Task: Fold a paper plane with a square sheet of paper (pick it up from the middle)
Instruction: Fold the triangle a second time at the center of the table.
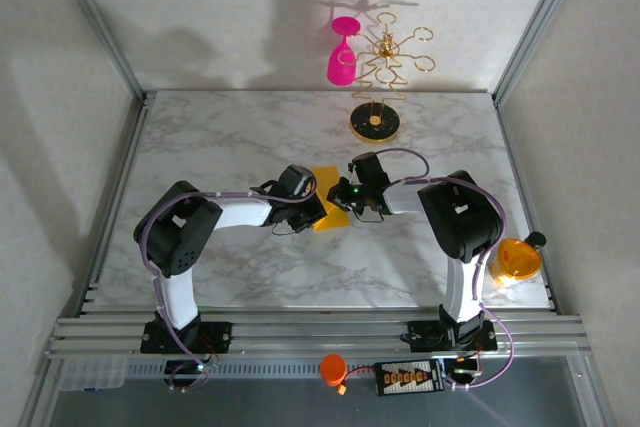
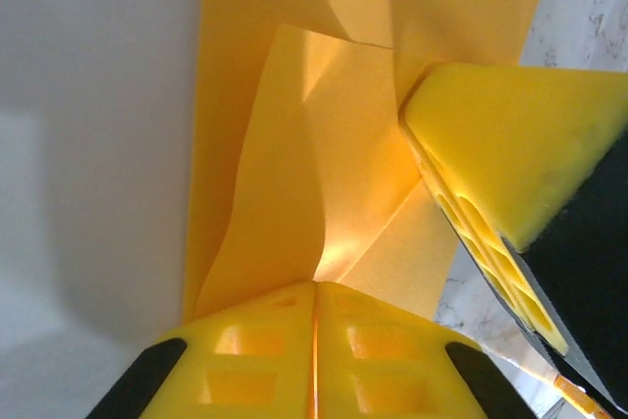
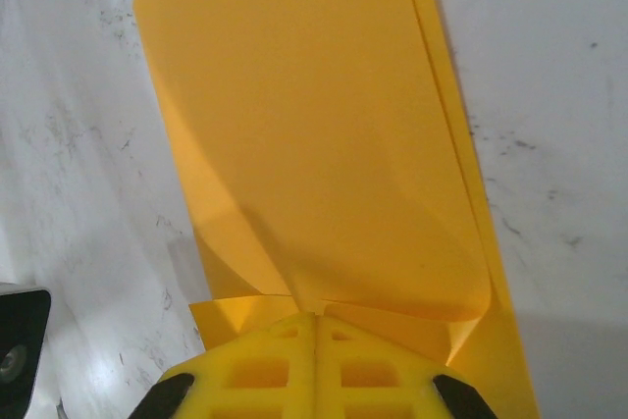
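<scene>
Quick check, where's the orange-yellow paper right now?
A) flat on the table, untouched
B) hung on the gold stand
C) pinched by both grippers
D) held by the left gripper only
C: the left gripper and the right gripper are each shut on the partly folded orange-yellow paper, and the top view shows both arms meeting at it mid-table.

The worktop (image 1: 250, 277) carries one sheet of paper (image 1: 327, 177), one left end effector (image 2: 315, 287), one right end effector (image 3: 316, 316), one pink wine glass (image 1: 342, 55), one gold stand (image 1: 376, 123) and one orange translucent disc (image 1: 518, 260).
</scene>
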Robot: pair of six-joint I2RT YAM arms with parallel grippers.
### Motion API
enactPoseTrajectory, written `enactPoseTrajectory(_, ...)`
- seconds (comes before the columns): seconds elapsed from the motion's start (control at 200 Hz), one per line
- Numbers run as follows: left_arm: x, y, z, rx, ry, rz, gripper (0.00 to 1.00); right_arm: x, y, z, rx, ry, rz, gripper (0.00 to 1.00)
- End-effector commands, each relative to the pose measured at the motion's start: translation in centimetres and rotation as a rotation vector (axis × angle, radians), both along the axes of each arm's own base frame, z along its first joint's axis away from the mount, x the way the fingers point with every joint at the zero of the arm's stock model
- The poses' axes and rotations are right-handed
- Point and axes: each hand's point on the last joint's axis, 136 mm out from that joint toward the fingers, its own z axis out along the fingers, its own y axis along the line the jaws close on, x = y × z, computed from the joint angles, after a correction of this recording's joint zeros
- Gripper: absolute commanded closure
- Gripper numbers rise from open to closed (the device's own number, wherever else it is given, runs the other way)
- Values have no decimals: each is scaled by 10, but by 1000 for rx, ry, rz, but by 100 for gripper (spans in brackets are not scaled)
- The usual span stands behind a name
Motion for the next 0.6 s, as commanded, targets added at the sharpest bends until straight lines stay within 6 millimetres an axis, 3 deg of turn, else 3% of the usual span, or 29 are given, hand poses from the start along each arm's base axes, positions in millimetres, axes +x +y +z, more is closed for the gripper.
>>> enactPoseTrajectory(0.0,-7,8,-12,40,28,-6,91,-26,-28,-46,-153,134,-29,100)
enactPoseTrajectory(0.596,-39,16,-25,102,100,-52,90,-27,-30,-51,-163,144,-31,100)
